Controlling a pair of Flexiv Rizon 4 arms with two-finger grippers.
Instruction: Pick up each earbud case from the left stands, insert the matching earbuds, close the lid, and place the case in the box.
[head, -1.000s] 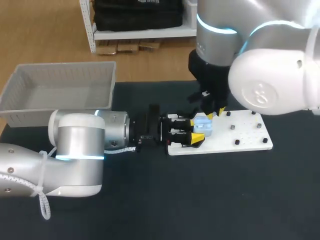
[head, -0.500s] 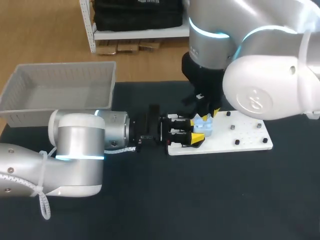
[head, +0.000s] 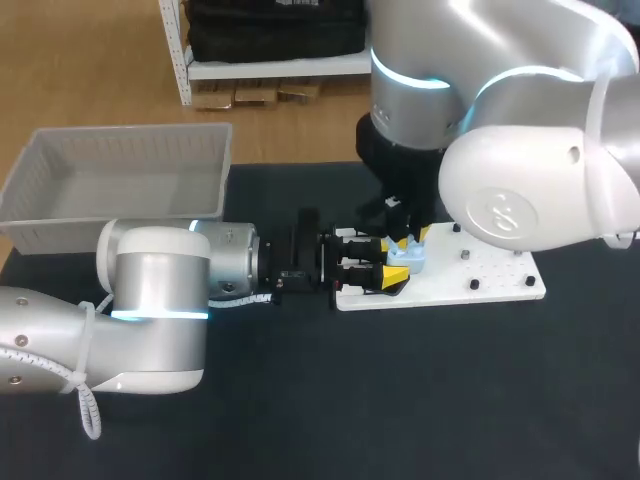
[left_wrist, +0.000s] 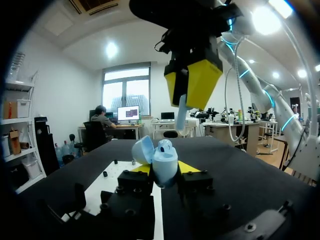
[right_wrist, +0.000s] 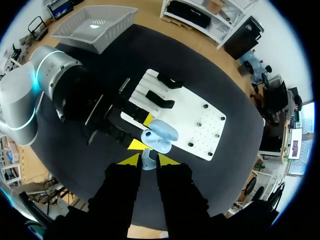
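Note:
A pale blue earbud case (head: 408, 256) with its lid open sits between the yellow tips of my left gripper (head: 395, 264), which is shut on it over the near-left corner of the white plate (head: 490, 275). In the left wrist view the case (left_wrist: 161, 159) stands upright in that gripper (left_wrist: 163, 171), with an earbud seated in one side. My right gripper (head: 411, 238) hangs just above the case, pointing down. It is shut on a pale blue earbud (right_wrist: 146, 161), seen between its tips (right_wrist: 148, 160) directly over the open case (right_wrist: 161, 138). The same earbud (left_wrist: 181, 112) shows from below.
A grey basket (head: 120, 175) stands at the table's back left. The white plate carries small black pegs (head: 471, 285) and two black stands (right_wrist: 161, 102). Dark table surface lies in front of the plate and to its right.
My right arm has shifted left and slightly down, bringing the earbud closer over the open case. The left arm and the case have stayed where they were.

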